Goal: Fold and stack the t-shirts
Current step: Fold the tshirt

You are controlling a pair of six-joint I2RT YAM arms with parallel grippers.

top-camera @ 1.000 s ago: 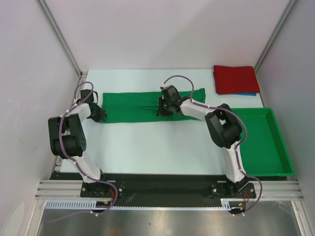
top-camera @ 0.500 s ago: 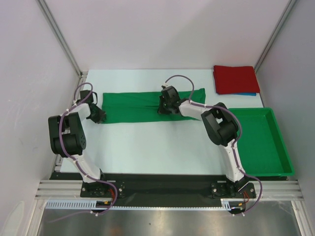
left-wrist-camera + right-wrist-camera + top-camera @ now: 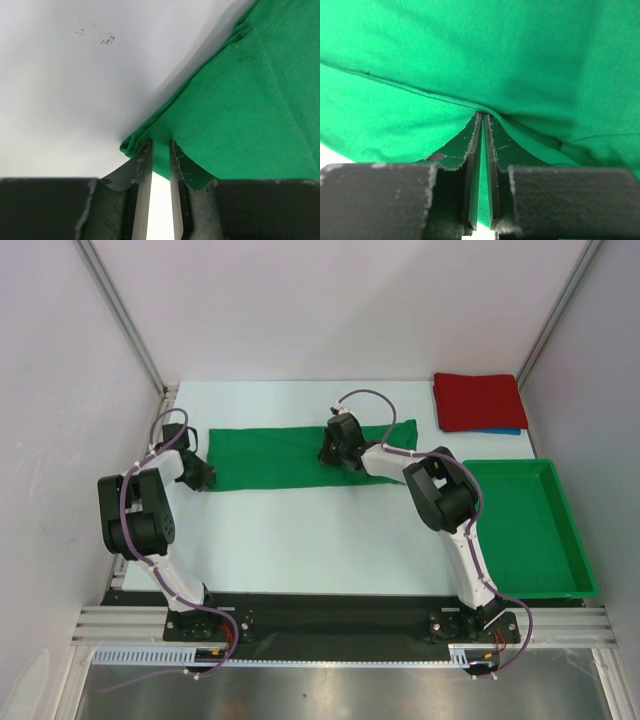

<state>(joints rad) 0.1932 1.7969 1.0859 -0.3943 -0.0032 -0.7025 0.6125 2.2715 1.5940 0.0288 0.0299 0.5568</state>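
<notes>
The right gripper (image 3: pixel 481 120), clamped on the green t-shirt (image 3: pixel 270 455) mid-strip, has crept slightly toward the far edge of the tabletop (image 3: pixel 300 530), while the left gripper (image 3: pixel 159 150) stays clamped on its left end, so the crosswise fold is judged still pending.

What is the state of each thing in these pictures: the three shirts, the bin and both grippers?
green t-shirt: folded into a long strip, lying flat.
red t-shirt: folded, lying on the blue t-shirt.
blue t-shirt: underneath, only an edge shows.
green bin: empty.
left gripper: shut on the green t-shirt's left corner.
right gripper: shut on the green t-shirt, near its middle.
</notes>
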